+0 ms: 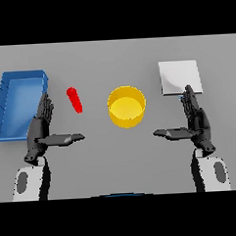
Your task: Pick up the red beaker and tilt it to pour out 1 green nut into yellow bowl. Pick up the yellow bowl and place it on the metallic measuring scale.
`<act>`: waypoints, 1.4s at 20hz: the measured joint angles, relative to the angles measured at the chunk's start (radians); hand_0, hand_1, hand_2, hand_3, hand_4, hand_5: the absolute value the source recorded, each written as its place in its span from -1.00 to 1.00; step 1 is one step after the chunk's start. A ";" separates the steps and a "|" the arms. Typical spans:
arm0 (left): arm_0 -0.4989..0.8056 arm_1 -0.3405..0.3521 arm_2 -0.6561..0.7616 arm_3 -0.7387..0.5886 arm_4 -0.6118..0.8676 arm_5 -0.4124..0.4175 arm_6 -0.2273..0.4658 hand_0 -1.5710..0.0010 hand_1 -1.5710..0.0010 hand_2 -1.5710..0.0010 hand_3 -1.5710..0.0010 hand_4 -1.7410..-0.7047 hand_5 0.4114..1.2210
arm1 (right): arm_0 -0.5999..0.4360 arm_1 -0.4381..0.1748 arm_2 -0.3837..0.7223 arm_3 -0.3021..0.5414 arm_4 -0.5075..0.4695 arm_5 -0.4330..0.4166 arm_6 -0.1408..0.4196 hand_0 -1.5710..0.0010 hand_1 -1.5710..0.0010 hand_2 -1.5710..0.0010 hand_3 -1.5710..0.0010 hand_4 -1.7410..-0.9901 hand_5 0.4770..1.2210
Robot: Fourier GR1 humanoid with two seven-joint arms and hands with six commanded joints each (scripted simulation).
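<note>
Red beaker [74,99] – just beyond left hand [42,128] | both hands spread – right hand [194,121] apart

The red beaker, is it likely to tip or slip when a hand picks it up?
The red beaker looks narrow and tall, so a sideways nudge could probably tip it. Its surface appears smooth, so it may slip in a loose hold. The left hand, open beside it, seems best placed; the right hand is further away.

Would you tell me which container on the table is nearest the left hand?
The blue tray: it lies right beside the left hand, while the red beaker and yellow bowl sit farther right.
</note>
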 measured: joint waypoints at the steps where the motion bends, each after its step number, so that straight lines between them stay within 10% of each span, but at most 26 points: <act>1: 0.005 -0.002 -0.002 -0.003 0.000 0.000 -0.004 1.00 1.00 1.00 1.00 0.16 -0.39 | 0.000 0.000 0.000 0.000 0.000 -0.001 0.000 1.00 1.00 1.00 1.00 0.78 -0.73; 6: 0.047 -0.009 -0.021 -0.039 -0.008 -0.001 -0.020 1.00 1.00 1.00 1.00 0.16 -0.39 | -0.002 -0.002 -0.001 -0.007 -0.002 -0.003 0.000 1.00 1.00 1.00 1.00 0.78 -0.73; 8: 0.149 0.034 -0.102 -0.150 -0.103 -0.020 -0.075 1.00 1.00 1.00 1.00 0.15 -0.39 | 0.055 -0.062 0.076 -0.072 0.184 -0.048 -0.111 1.00 1.00 1.00 1.00 0.80 -0.73; 14: 0.184 0.060 -0.154 -0.250 -0.159 -0.029 0.057 1.00 1.00 1.00 1.00 0.17 -0.41 | 0.092 -0.068 0.131 -0.130 0.264 -0.056 -0.091 1.00 1.00 1.00 1.00 0.62 -0.65; 19: 0.065 0.057 -0.119 -0.109 -0.151 -0.028 0.120 1.00 1.00 1.00 1.00 0.13 -0.42 | 0.075 -0.075 0.112 -0.121 0.205 -0.015 -0.086 1.00 1.00 1.00 1.00 0.45 -0.60; 28: -0.183 0.063 -0.048 0.218 -0.144 -0.038 0.013 1.00 1.00 1.00 1.00 0.07 -0.43 | 0.076 -0.073 0.112 -0.117 0.190 0.000 -0.103 1.00 1.00 1.00 1.00 0.38 -0.60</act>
